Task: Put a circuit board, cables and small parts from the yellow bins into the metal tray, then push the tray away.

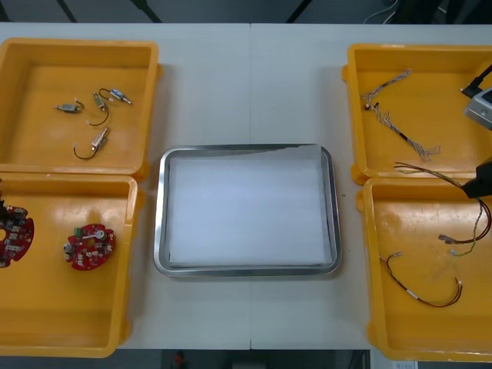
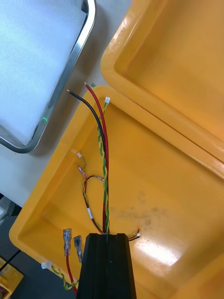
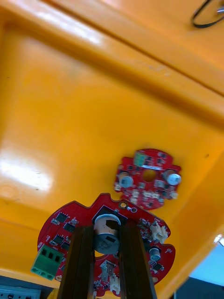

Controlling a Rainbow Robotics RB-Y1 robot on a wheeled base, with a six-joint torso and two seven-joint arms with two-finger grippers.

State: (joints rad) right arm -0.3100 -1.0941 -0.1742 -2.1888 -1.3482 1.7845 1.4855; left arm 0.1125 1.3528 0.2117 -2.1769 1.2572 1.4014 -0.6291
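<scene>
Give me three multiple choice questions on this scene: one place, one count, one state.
1. Where do the small metal parts lie? A far-left bin; B tray; C near-right bin.
2. How many red circuit boards are there? A one; B two; C four.
3. What state is the right hand in? A open; B shut on cables; C shut on a board.
Answers: A, three lie in that bin; B, one loose, one in the left hand; B, cables between its shut fingers.
</scene>
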